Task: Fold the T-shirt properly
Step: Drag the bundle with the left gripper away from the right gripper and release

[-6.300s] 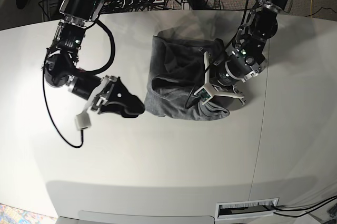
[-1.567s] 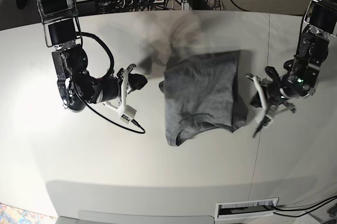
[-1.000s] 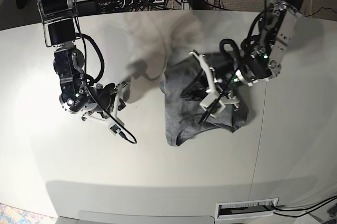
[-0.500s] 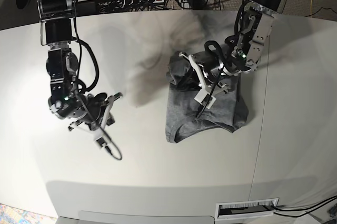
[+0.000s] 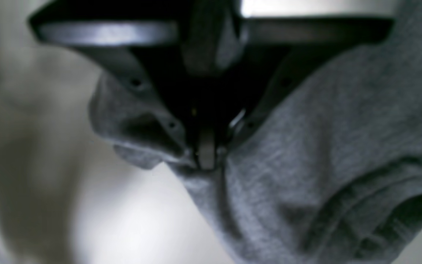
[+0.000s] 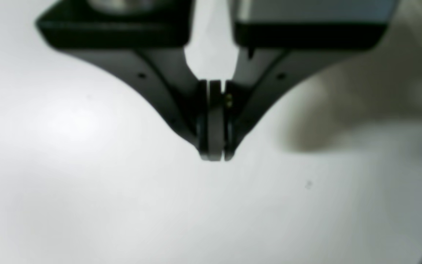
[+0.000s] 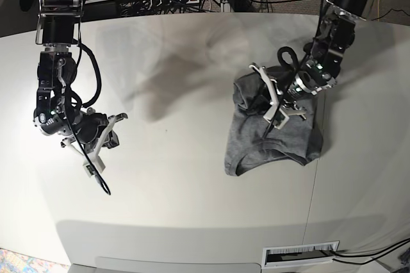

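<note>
White surface (image 7: 192, 196) takes up pretty much the whole base view, with a power strip and a cable tangle along the far edge, and your T-shirt (image 7: 272, 138) sits right of centre on it.

Progress-wise, I'd say you're well past the halfway point but not finished. The shirt is already down to a compact, roughly rectangular grey bundle with no sleeves sticking out. What's left, going by how it lies: the far-left corner is bunched up and lifted, the near edge curls under instead of lying flat, and the outline is lopsided. So probably one more fold or a tidy-up, then let go.

Your left hand (image 5: 206, 157) is clamped on a pinch of the grey knit, jaws closed on the fabric, at that bunched far end of the bundle. Your right hand (image 6: 214, 146) is closed on nothing, hanging over bare surface, well apart from the shirt on the left side of the scene.

Orientation: the bundle's long axis runs near-to-far, leaning a bit so the far end tips toward the right. Which end is the collar I can't tell, since the folds hide it.
</note>
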Controlling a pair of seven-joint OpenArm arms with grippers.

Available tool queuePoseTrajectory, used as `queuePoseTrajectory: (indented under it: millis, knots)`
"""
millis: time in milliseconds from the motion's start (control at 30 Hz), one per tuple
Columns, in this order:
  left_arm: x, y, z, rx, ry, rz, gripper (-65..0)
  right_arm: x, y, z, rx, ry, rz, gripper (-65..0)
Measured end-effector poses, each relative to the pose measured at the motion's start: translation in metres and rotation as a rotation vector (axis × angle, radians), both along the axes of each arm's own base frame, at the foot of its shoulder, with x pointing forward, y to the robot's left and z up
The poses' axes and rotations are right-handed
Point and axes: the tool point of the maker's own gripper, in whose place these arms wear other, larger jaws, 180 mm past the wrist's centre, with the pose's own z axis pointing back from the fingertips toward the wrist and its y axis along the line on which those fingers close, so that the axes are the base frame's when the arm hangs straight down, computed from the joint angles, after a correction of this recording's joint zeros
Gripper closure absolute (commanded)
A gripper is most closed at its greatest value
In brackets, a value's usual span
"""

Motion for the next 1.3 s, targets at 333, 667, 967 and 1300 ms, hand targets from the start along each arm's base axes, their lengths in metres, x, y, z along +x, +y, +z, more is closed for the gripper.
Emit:
queuePoseTrajectory:
  millis: [333, 667, 967, 1300]
  knots:
    - [0.045, 0.042, -0.002, 0.103, -0.048, 0.051, 0.0, -0.002, 0.009, 0.008, 0.010, -0.026, 0.025, 0.0]
    - [0.063, 0.092, 0.001, 0.240, -0.065, 0.055, 0.0, -0.004, 0.008, 0.006, 0.009, -0.019, 0.025, 0.0]
    - [0.061, 0.105, 0.004, 0.237, -0.031, 0.077, 0.0, -0.004, 0.010, 0.007, 0.022, -0.020, 0.028, 0.0]
    - [0.042, 0.044, 0.058, 0.131, 0.041, -0.001, 0.0, -0.008, 0.020, 0.024, -0.004, -0.062, 0.067, 0.0]
